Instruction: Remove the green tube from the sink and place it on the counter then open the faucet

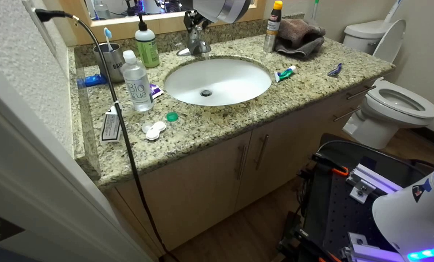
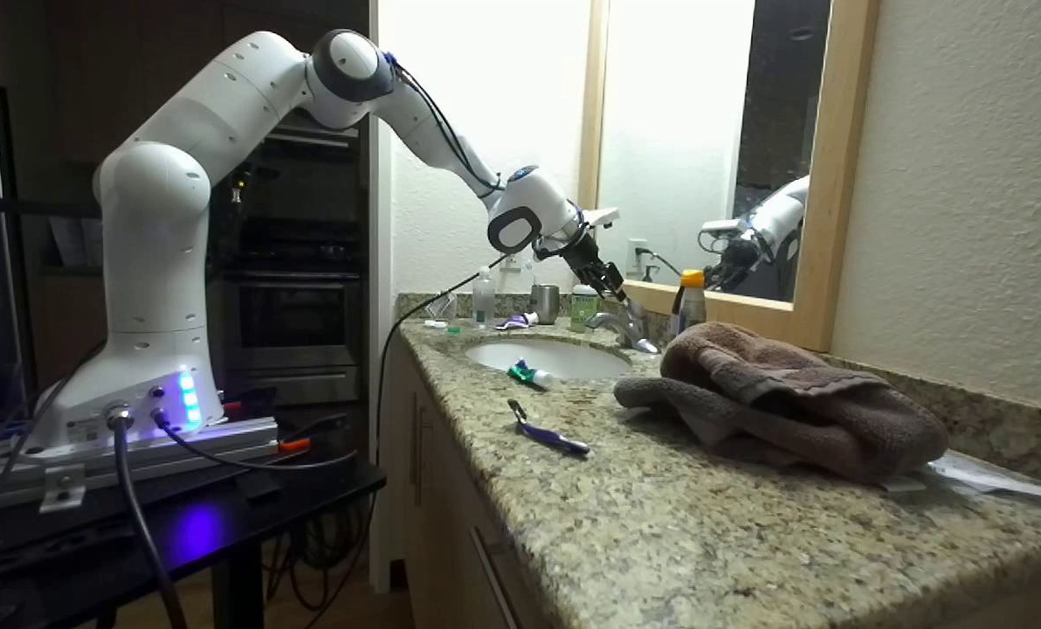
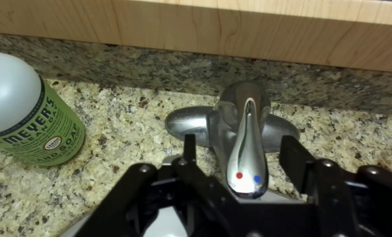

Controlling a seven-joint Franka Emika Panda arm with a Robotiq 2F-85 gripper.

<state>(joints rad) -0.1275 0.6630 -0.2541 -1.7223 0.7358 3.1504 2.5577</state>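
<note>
The faucet [image 1: 197, 46] is chrome and stands behind the oval white sink [image 1: 235, 82]. In the wrist view its lever [image 3: 247, 158], marked with a red and a blue dot, lies between the parted fingers of my gripper [image 3: 238, 141]. Gaps show on both sides of the lever in that view. Seen from an exterior view, the gripper [image 2: 615, 286] comes down over the faucet from above. The green tube [image 1: 285, 74], with a white cap, rests on the speckled granite counter [image 1: 217, 122] beside the sink. A faint clear streak shows under the spout.
A green soap bottle [image 3: 35, 125] stands left of the faucet, against the backsplash side. Nearby are a metal cup [image 1: 111, 62] and a clear bottle [image 1: 138, 87]. A spray can [image 1: 272, 29] and towel [image 1: 297, 38] lie on the opposite side. The wooden mirror frame [image 3: 196, 28] is close behind.
</note>
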